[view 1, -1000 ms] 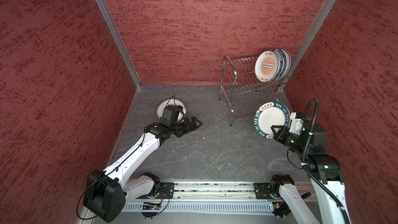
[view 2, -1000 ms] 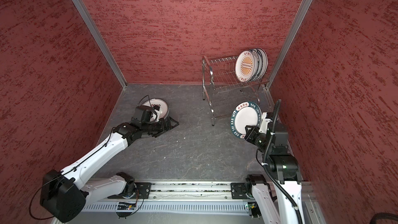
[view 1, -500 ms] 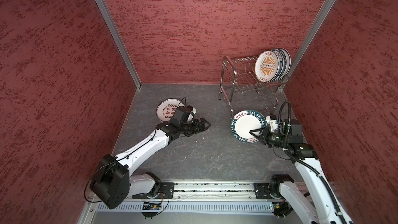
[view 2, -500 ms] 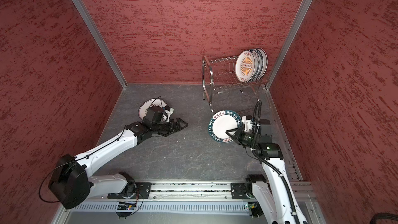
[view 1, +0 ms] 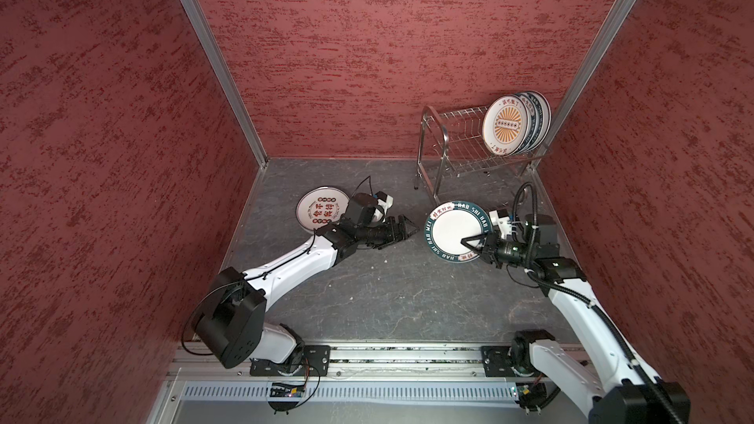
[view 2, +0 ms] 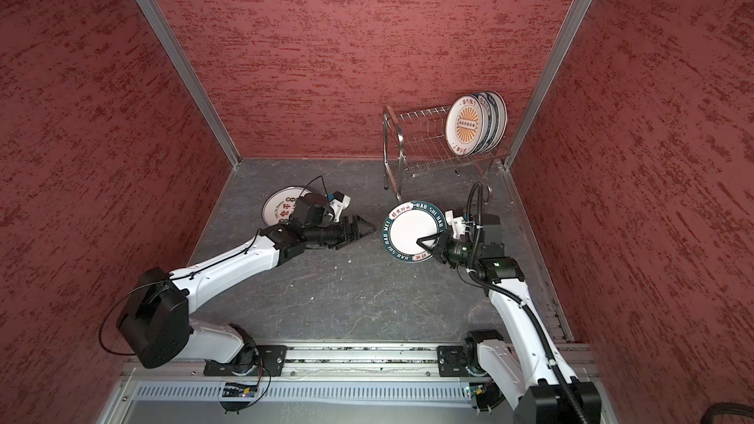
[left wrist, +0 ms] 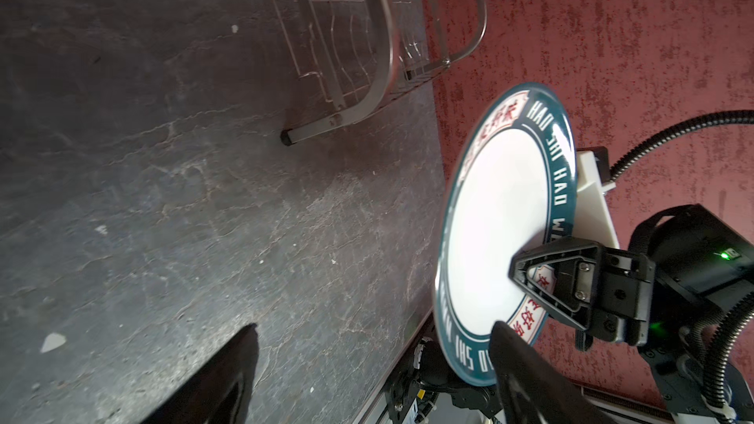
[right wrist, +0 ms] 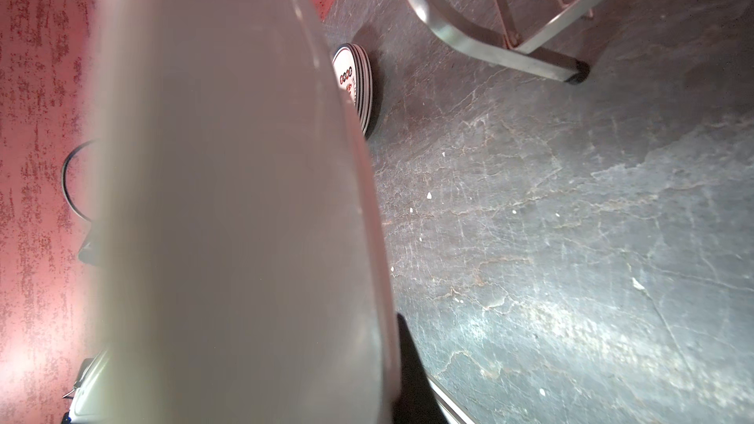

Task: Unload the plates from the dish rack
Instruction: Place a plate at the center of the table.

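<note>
Right hand (view 1: 465,243), seen also in the left wrist view (left wrist: 516,275): jaws clamped together on the rim of the teal plate (view 1: 455,234), one jaw across the white face and the other behind it. The teal plate is held on edge and tilted, a little right of the middle of the worktop (view 1: 400,291), just in front of the rack's nearest leg. Whether its lower rim touches the worktop cannot be told.

Left hand (view 1: 414,230): jaws wide apart and holding nothing, as the left wrist view (left wrist: 373,332) shows. It points at the teal plate's face, its tips just beside the rim. Both top views show a narrow gap between them.

Rack (view 1: 453,144): stands in the far right corner of the worktop, with the racked plates (view 1: 506,126) upright at its right end, a sunburst one foremost.

Stack (view 1: 320,210): lies flat near the left edge, a red-character plate on top, partly hidden by the left arm. The right wrist view (right wrist: 359,87) shows several rims.
</note>
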